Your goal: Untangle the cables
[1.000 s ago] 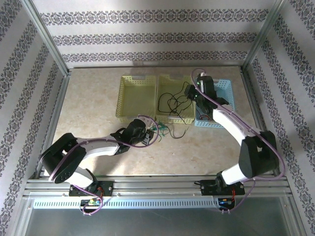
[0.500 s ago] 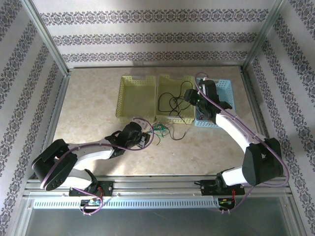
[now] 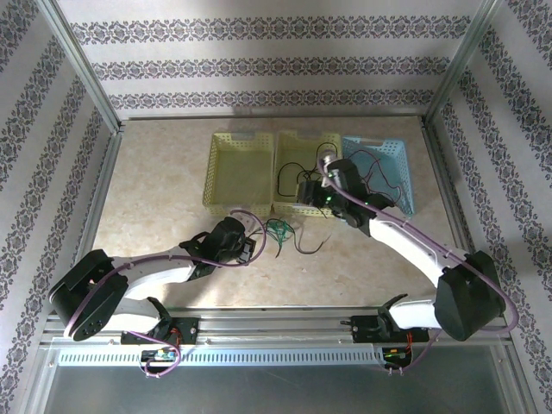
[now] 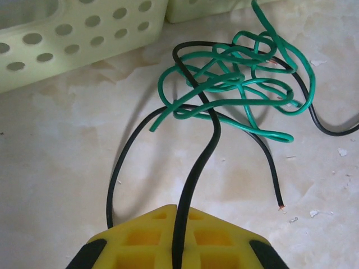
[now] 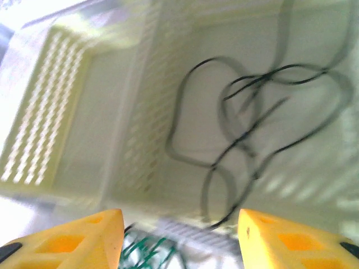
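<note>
A knot of green cable (image 3: 279,231) lies on the table in front of the yellow baskets, with a black cable (image 3: 310,246) threaded through it. My left gripper (image 3: 251,246) is just left of the knot and shut on that black cable (image 4: 196,168), which runs out between the yellow fingers (image 4: 140,246) into the green tangle (image 4: 241,84). Its bare end (image 4: 279,204) rests on the table. More black cables (image 3: 297,179) lie looped in the middle yellow basket (image 3: 306,135). My right gripper (image 3: 309,191) hovers open over that basket's front part, above the loops (image 5: 247,112), holding nothing.
A yellow basket (image 3: 237,172) stands left of the middle one and a blue basket (image 3: 379,168) right of it, all three side by side at the back. In the left wrist view the yellow basket wall (image 4: 84,39) stands close behind the tangle.
My right arm has swung left from the blue basket to over the middle yellow basket, and its jaws have opened wider. My left gripper has shut on the black cable.
</note>
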`<control>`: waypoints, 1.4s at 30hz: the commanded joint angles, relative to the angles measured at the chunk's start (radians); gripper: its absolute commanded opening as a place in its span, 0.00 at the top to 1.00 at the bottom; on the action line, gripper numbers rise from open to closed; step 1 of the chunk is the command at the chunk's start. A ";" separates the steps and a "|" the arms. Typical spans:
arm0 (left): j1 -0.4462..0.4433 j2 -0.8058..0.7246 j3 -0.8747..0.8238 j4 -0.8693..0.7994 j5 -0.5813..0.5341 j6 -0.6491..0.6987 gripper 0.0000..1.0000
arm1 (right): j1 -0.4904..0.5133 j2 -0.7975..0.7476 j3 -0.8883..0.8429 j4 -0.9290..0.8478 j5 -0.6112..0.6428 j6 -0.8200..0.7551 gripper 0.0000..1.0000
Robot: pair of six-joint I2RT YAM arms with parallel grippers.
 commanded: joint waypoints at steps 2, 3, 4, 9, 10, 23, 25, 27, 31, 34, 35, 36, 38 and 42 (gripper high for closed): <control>0.008 -0.037 0.046 -0.050 0.032 0.013 0.96 | 0.127 0.085 0.036 -0.061 -0.123 -0.151 0.44; 0.008 -0.040 0.051 -0.056 0.036 0.022 0.96 | 0.151 0.112 0.063 -0.099 -0.083 -0.185 0.44; 0.008 -0.040 0.056 -0.063 0.038 0.033 0.96 | 0.163 0.136 0.078 -0.115 -0.079 -0.207 0.44; 0.008 -0.048 0.063 -0.098 0.004 0.037 0.95 | 0.172 0.288 0.150 -0.163 -0.119 -0.223 0.45; 0.008 -0.056 0.059 -0.099 -0.001 0.030 0.95 | 0.171 0.317 0.160 -0.173 -0.126 -0.226 0.45; 0.010 -0.270 0.081 -0.128 -0.290 -0.038 1.00 | 0.160 0.512 0.159 -0.329 -0.049 -0.203 0.73; 0.010 -0.317 0.101 -0.140 -0.366 -0.035 1.00 | 0.147 0.502 0.140 -0.328 -0.042 -0.191 0.74; 0.010 -0.372 0.126 -0.146 -0.433 -0.020 1.00 | 0.132 0.489 0.120 -0.323 -0.049 -0.182 0.74; 0.010 -0.460 0.192 -0.143 -0.498 0.041 1.00 | 0.105 0.459 0.077 -0.305 -0.068 -0.171 0.74; 0.010 -0.495 0.269 -0.153 -0.507 0.098 1.00 | 0.099 0.443 0.052 -0.296 -0.079 -0.163 0.74; 0.010 -0.504 0.295 -0.153 -0.504 0.122 1.00 | 0.099 0.437 0.044 -0.295 -0.081 -0.161 0.74; 0.010 -0.508 0.324 -0.152 -0.508 0.138 1.00 | 0.099 0.431 0.033 -0.292 -0.083 -0.158 0.75; 0.010 -0.517 0.369 -0.133 -0.506 0.179 1.00 | 0.097 0.417 0.010 -0.280 -0.087 -0.151 0.75; 0.010 -0.476 0.451 -0.085 -0.429 0.232 1.00 | 0.089 0.384 -0.030 -0.261 -0.106 -0.145 0.75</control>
